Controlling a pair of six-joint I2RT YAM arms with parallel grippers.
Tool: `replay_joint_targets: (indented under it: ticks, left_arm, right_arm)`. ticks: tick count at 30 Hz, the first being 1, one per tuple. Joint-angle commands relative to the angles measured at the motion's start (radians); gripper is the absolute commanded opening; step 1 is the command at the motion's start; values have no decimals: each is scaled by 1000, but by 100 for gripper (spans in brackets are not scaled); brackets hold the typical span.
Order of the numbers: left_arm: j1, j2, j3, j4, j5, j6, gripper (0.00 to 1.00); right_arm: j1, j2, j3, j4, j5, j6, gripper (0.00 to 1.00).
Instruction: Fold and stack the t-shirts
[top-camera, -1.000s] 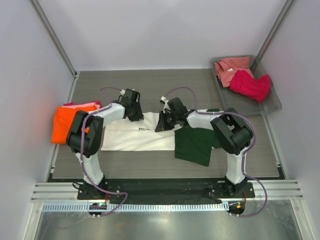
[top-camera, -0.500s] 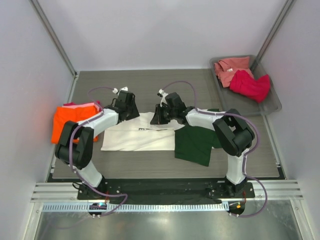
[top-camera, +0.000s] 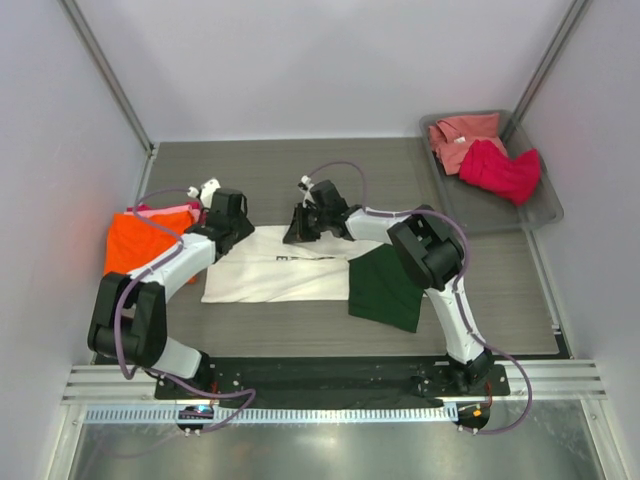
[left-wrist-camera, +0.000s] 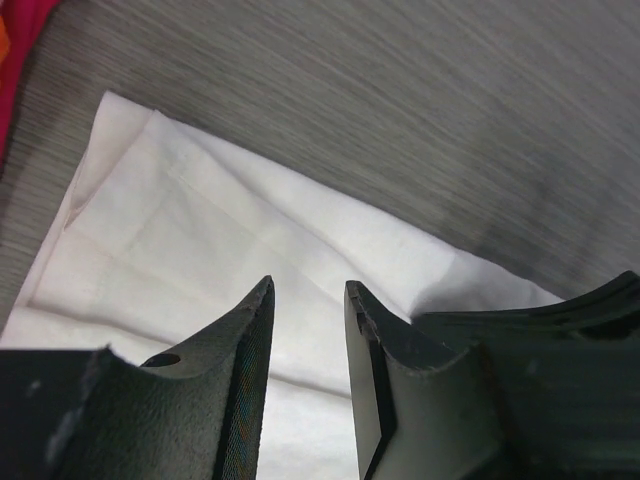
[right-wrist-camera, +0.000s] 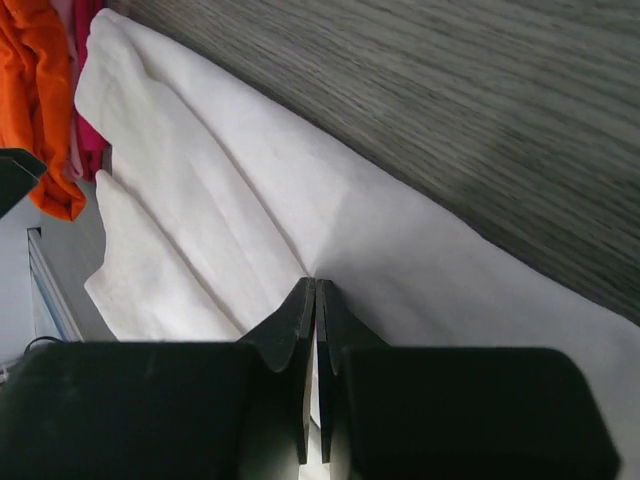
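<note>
The cream t-shirt (top-camera: 270, 275) lies folded in a long strip on the table, its dark green sleeve (top-camera: 385, 290) spread at the right. My left gripper (top-camera: 235, 230) is open just above the shirt's far left corner; in the left wrist view (left-wrist-camera: 308, 290) cream cloth (left-wrist-camera: 200, 240) lies below the parted jaws. My right gripper (top-camera: 295, 230) is at the shirt's far edge; in the right wrist view (right-wrist-camera: 316, 285) it is shut and empty on the cream cloth (right-wrist-camera: 200, 200), with creases meeting at its tips. An orange shirt (top-camera: 135, 245) lies folded at the left.
A pink shirt (top-camera: 165, 210) shows under the orange one at the left table edge. A grey tray (top-camera: 545, 205) at the back right holds a salmon shirt (top-camera: 460, 135) and a crimson shirt (top-camera: 500, 170). Walls enclose the table on three sides.
Both grippers have moved left along the far edge of the cream shirt. The left one now sits at its far left corner.
</note>
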Motion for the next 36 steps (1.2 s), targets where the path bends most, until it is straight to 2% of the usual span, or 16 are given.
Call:
replay_joint_targets:
  ticks: [1, 14, 25, 32, 36]
  left_arm:
    - [0, -34, -4, 53, -67, -18, 36]
    - [-2, -39, 5, 40, -73, -2, 36]
    - [0, -33, 13, 35, -90, 14, 35]
    - [-3, -33, 24, 30, -61, 39, 35]
    - [-9, -27, 30, 23, -49, 45, 35]
  right_arm:
    - [15, 11, 54, -14, -22, 16, 8]
    - [70, -31, 40, -40, -62, -39, 9]
    - [120, -104, 4, -13, -169, -137, 9]
    - [121, -305, -172, 90, -50, -174, 13]
    - [121, -472, -277, 96, 94, -174, 16]
